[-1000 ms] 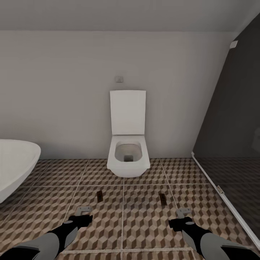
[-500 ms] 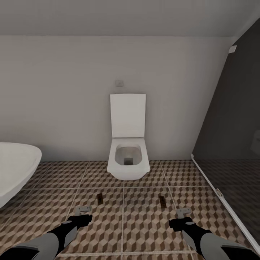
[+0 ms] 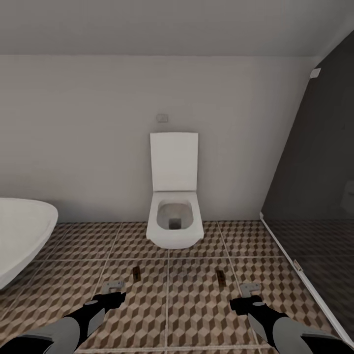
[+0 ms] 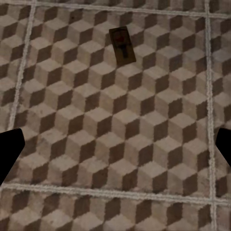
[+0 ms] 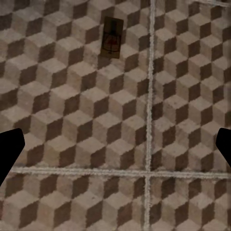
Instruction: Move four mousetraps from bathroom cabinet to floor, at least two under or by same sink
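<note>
Clearly both arms hang empty over the bathroom floor (image 3: 196,305), so take things from the left across. A white rounded bathtub (image 3: 19,236) closes off the left edge. Next comes the left gripper (image 3: 114,285), its jaws spread wide with nothing between them, and just ahead of it one of the mousetraps (image 3: 136,273), which lies flat on the tile; the left wrist view shows this left mousetrap (image 4: 122,45) as a thin board with dark metal on top. The toilet (image 3: 174,226) stands against the far wall between the two traps. A second mousetrap (image 3: 221,278) lies flat ahead of the right gripper (image 3: 250,289), also wide open and empty; the right wrist view shows this right mousetrap (image 5: 111,37) beside a grout line. These boards look light, stiff and very low, so I judge a pinch across the long wooden edges, clear of the metal, would be safest. A dark glass panel (image 3: 314,196) bounds the right; open tile lies between.
</note>
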Robot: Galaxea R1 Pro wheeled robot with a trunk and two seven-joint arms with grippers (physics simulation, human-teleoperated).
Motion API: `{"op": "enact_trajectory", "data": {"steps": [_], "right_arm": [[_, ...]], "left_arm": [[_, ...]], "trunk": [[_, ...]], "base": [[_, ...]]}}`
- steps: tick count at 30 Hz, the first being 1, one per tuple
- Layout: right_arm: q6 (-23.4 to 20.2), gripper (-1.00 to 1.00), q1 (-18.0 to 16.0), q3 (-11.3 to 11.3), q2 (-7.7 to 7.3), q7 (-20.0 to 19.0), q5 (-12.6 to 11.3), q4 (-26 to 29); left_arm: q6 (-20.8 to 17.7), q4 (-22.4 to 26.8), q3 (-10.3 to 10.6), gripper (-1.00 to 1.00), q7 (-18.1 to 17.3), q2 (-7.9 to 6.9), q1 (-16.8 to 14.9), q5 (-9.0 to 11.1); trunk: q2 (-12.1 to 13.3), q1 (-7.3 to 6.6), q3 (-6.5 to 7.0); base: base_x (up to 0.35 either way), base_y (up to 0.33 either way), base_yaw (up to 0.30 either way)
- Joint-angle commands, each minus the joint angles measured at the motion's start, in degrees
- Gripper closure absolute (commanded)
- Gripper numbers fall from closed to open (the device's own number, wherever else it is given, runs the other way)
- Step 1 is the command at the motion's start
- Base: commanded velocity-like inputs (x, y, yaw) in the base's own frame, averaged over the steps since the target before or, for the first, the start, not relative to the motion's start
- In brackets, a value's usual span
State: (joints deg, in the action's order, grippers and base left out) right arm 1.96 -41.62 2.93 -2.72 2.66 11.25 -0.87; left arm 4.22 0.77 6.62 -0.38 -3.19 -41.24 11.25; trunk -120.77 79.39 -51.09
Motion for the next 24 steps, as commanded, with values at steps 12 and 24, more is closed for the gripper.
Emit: {"op": "enact_trajectory", "data": {"steps": [12,24], "right_arm": [[0.2,-1.00,0.0,0.3,0.00,0.6,0.6,-0.1],[0.2,-1.00,0.0,0.3,0.00,0.6,0.5,-0.1]], "left_arm": [[0.1,-0.3,0.5,-1.00,0.0,-0.07,0.0,0.6],[-0.5,-0.6,0.5,-1.00,0.2,-0.22,0.0,0.7]], "trunk": [[4.8,-2.65,2.11],[9.6,-5.29,4.26]], "base": [[0.000,0.000,0.000],[0.000,0.000,0.000]]}}
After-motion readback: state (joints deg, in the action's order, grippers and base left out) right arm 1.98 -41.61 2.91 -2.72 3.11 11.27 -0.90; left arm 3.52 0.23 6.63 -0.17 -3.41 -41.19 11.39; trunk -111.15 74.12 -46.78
